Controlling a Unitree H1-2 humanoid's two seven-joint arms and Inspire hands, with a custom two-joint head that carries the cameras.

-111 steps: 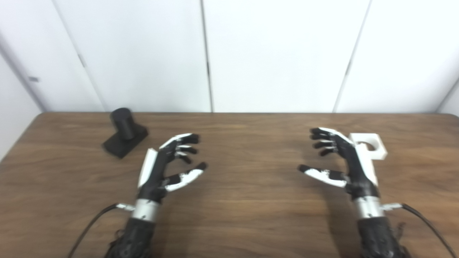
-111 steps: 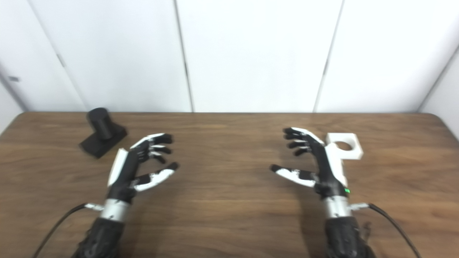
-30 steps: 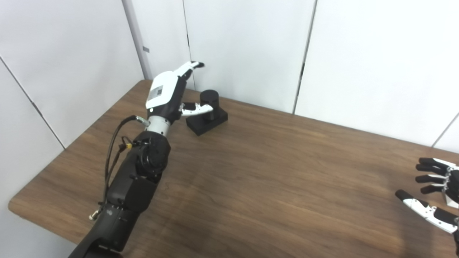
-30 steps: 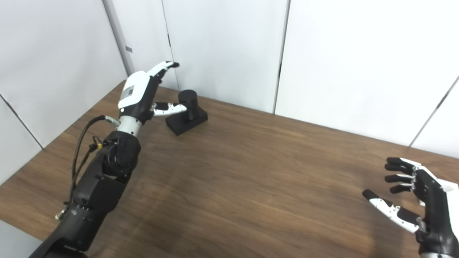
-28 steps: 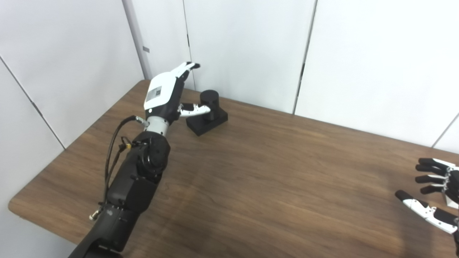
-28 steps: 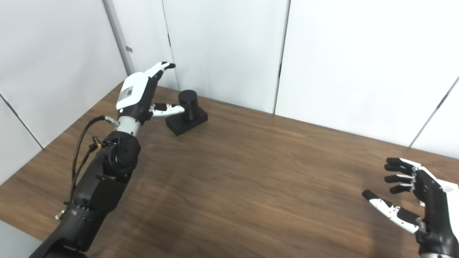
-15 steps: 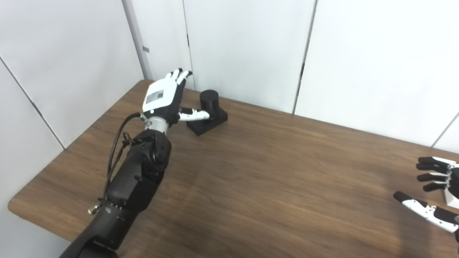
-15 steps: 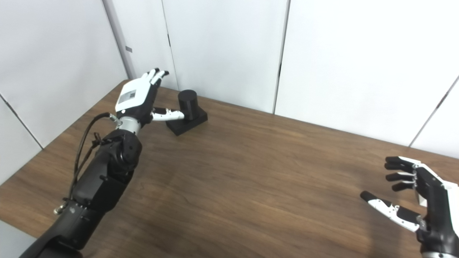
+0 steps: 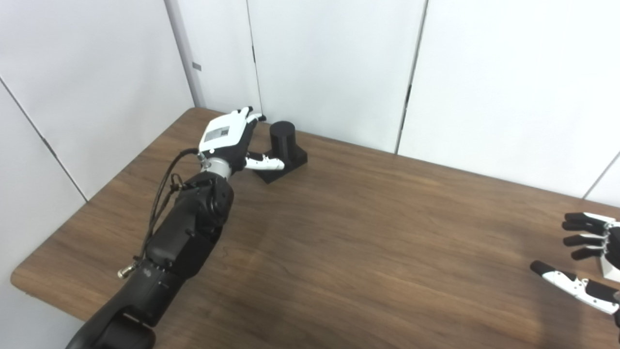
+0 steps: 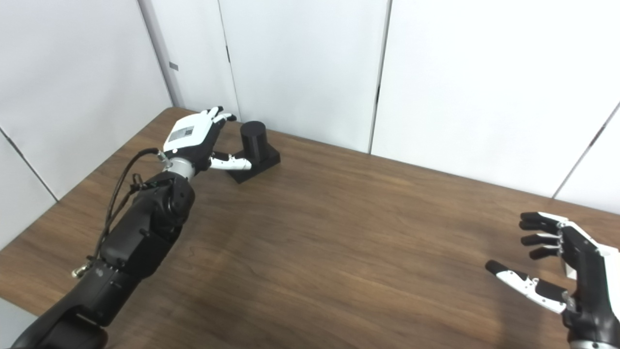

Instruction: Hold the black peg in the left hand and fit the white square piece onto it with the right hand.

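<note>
lowered since half a second ago, left hand (image 9: 227, 140) spread beside black peg (image 9: 283, 138) at the table's (image 9: 368, 252) far left corner, thumb against its base, not yet gripping. right hand (image 10: 571, 281) spread, empty; white square piece (image 10: 611, 264) mostly hidden behind it. nothing held or fitted.

- No text, brand or number can be read anywhere.
- The left hand (image 9: 227, 140) carries a small grey label on its white back — just left of the black peg (image 9: 283, 140) — with print too fine and blurred to make out.
</note>
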